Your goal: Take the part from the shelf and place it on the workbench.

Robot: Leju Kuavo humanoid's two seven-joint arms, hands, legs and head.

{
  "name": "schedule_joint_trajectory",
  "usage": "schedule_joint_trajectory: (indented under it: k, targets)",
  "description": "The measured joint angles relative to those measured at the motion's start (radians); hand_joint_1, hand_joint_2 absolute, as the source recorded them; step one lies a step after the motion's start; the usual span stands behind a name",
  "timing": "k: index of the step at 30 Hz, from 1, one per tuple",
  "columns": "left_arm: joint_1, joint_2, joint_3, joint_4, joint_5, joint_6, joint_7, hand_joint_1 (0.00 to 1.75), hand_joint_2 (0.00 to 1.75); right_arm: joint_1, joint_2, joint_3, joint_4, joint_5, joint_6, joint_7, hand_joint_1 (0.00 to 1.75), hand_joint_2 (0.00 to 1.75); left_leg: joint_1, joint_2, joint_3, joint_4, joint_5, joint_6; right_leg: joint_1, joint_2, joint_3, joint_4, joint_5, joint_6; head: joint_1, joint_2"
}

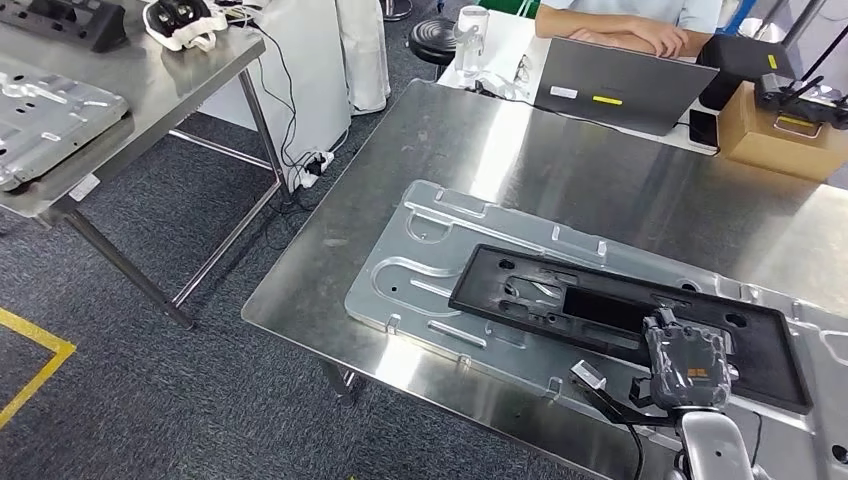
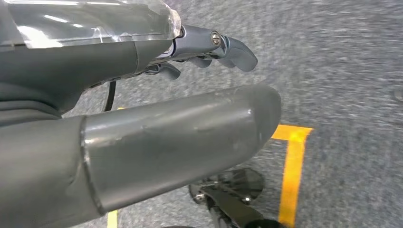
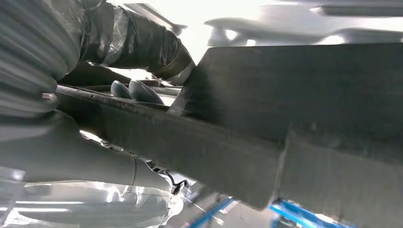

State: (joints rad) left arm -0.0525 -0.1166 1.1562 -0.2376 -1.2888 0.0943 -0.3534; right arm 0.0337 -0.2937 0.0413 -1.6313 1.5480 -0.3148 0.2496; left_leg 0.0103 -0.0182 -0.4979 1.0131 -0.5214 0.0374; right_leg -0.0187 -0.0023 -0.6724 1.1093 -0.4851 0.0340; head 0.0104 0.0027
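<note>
Your right hand [image 1: 688, 362] sat nearest in the head view, at the near edge of one black part [image 1: 620, 315]. That part was held tilted over one silver stamped plate [image 1: 440, 260] on the workbench [image 1: 560, 160], its long axis running from your fingers toward the far left. From the right wrist, fingers [image 3: 135, 91] and thumb clamped the part [image 3: 294, 118]. From the left wrist, your left hand [image 2: 157, 95] hung over carpet, fingers [image 2: 235, 50] apart, holding nothing.
</note>
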Motion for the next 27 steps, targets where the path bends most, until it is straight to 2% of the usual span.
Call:
schedule_joint_trajectory:
  k: [1,2,5,6,7,8,10,11,12,14,15,17,18,20,22,23,25,26,27]
  targets:
    - [-0.001,0.0,0.001,0.0,0.0,0.0,0.0,0.0,0.0,0.013,0.006,-0.018,-0.003,0.0,-0.003,-0.004,1.75,1.75,-0.001,0.0,0.01,0.0,-0.013,-0.006,0.003,-0.003,0.007,-0.038,0.038,-0.006,0.0,0.0]
    - [-0.002,0.0,0.003,0.0,0.0,0.0,0.0,0.0,0.0,0.023,0.011,-0.032,-0.007,0.0,-0.005,-0.007,1.75,1.75,-0.001,0.001,0.019,-0.002,-0.023,-0.013,0.007,-0.004,0.011,-0.056,0.059,-0.013,0.0,0.0]
    - [-0.007,0.0,0.006,0.0,0.001,0.001,-0.001,0.0,0.0,0.042,0.023,-0.052,-0.025,0.0,-0.01,-0.015,1.75,1.75,-0.002,0.005,0.043,0.011,-0.032,-0.032,0.01,0.0,0.036,-0.065,0.052,-0.038,0.001,0.0]
    - [-0.01,0.0,0.007,0.0,0.001,0.002,-0.001,0.0,0.0,0.049,0.026,-0.054,-0.032,0.0,-0.012,-0.016,1.75,1.75,-0.001,0.007,0.039,0.033,-0.035,-0.035,0.009,0.001,0.048,-0.07,0.048,-0.046,0.001,0.0]
    - [-0.013,0.0,0.007,0.0,0.001,0.003,-0.002,0.0,0.0,0.056,0.028,-0.055,-0.038,0.0,-0.014,-0.016,1.75,1.75,0.0,0.009,0.023,0.068,-0.046,-0.037,0.009,0.0,0.058,-0.073,0.044,-0.053,0.0,0.0]
    - [-0.016,0.0,0.007,0.0,0.002,0.004,-0.003,0.0,0.0,0.064,0.032,-0.057,-0.043,0.0,-0.016,-0.016,1.75,1.75,0.001,0.011,-0.009,0.12,-0.065,-0.039,0.01,-0.001,0.065,-0.075,0.039,-0.059,0.0,0.0]
    - [-0.016,0.0,0.007,0.0,0.002,0.004,-0.005,0.0,0.0,0.076,0.04,-0.058,-0.051,0.0,-0.022,-0.016,1.75,1.75,0.001,0.012,-0.088,0.226,-0.114,-0.044,0.013,0.0,0.073,-0.075,0.029,-0.067,0.0,0.0]
    - [-0.014,-0.001,0.008,0.0,0.004,0.004,-0.007,0.0,0.0,0.085,0.045,-0.058,-0.056,0.0,-0.025,-0.014,1.75,1.75,0.001,0.012,-0.118,0.253,-0.124,-0.045,0.016,0.001,0.078,-0.074,0.023,-0.068,0.0,0.0]
    - [-0.011,-0.001,0.01,0.0,0.007,0.004,-0.009,0.0,0.44,0.097,0.051,-0.058,-0.063,0.0,-0.029,-0.011,1.31,1.31,0.001,0.012,-0.131,0.245,-0.11,-0.044,0.018,0.003,0.085,-0.073,0.016,-0.068,0.0,0.0]
    - [-0.009,0.0,0.014,0.0,0.015,0.003,-0.014,0.0,1.31,0.122,0.06,-0.058,-0.079,0.0,-0.032,0.004,0.44,0.44,0.0,0.012,-0.114,0.144,-0.025,-0.037,0.021,0.003,0.102,-0.07,0.001,-0.066,0.0,0.0]
    - [-0.008,0.001,0.016,0.0,0.018,0.003,-0.015,0.0,1.31,0.131,0.065,-0.057,-0.086,0.0,-0.033,0.016,0.0,0.0,-0.003,0.012,-0.1,0.091,0.01,-0.032,0.022,0.003,0.109,-0.07,-0.005,-0.064,0.0,0.0]
    - [-0.008,0.003,0.017,0.0,0.018,0.005,-0.014,0.0,0.44,0.141,0.07,-0.057,-0.097,0.0,-0.033,0.038,0.0,0.0,-0.011,0.012,-0.086,0.033,0.027,-0.021,0.022,0.005,0.114,-0.068,-0.012,-0.056,0.0,0.0]
    - [-0.007,0.003,0.017,0.0,0.017,0.007,-0.012,0.0,0.0,0.146,0.071,-0.056,-0.102,0.0,-0.033,0.044,0.0,0.0,-0.014,0.012,-0.086,0.032,0.024,-0.016,0.022,0.006,0.114,-0.069,-0.014,-0.051,0.001,0.0]
    - [-0.006,0.002,0.017,0.0,0.018,0.007,-0.009,0.0,0.0,0.154,0.074,-0.053,-0.11,0.0,-0.033,0.048,0.0,0.0,-0.011,0.013,-0.079,0.021,0.043,-0.006,0.022,0.008,0.117,-0.068,-0.02,-0.039,0.001,0.0]
    - [-0.007,0.001,0.018,0.0,0.023,0.0,-0.009,0.0,0.0,0.159,0.079,-0.052,-0.116,0.0,-0.035,0.043,0.0,0.0,-0.004,0.016,-0.071,0.008,0.054,0.004,0.021,0.008,0.105,-0.036,-0.044,-0.026,0.001,0.0]
    - [-0.009,0.001,0.019,0.0,0.025,-0.004,-0.009,0.0,0.0,0.16,0.081,-0.054,-0.117,0.0,-0.036,0.038,0.0,0.0,-0.001,0.018,-0.068,0.003,0.056,0.007,0.018,0.008,0.083,0.008,-0.069,-0.02,0.001,0.0]
    - [-0.01,0.001,0.022,0.0,0.03,-0.01,-0.009,0.0,0.0,0.166,0.09,-0.059,-0.118,0.0,-0.04,0.025,0.0,0.0,-0.001,0.019,-0.066,0.002,0.054,0.011,0.009,0.007,0.015,0.132,-0.122,-0.008,0.001,0.0]
    - [-0.01,0.001,0.023,0.0,0.031,-0.011,-0.009,0.0,0.0,0.17,0.096,-0.062,-0.118,0.0,-0.043,0.02,0.0,0.0,0.0,0.019,-0.065,0.002,0.052,0.011,0.005,0.007,-0.014,0.179,-0.132,-0.003,0.001,0.0]
    - [-0.009,0.001,0.023,0.0,0.033,-0.012,-0.009,0.0,0.0,0.174,0.1,-0.066,-0.118,0.0,-0.045,0.016,0.0,0.0,0.001,0.018,-0.062,0.002,0.048,0.009,0.0,0.007,-0.029,0.194,-0.122,0.001,0.001,0.0]
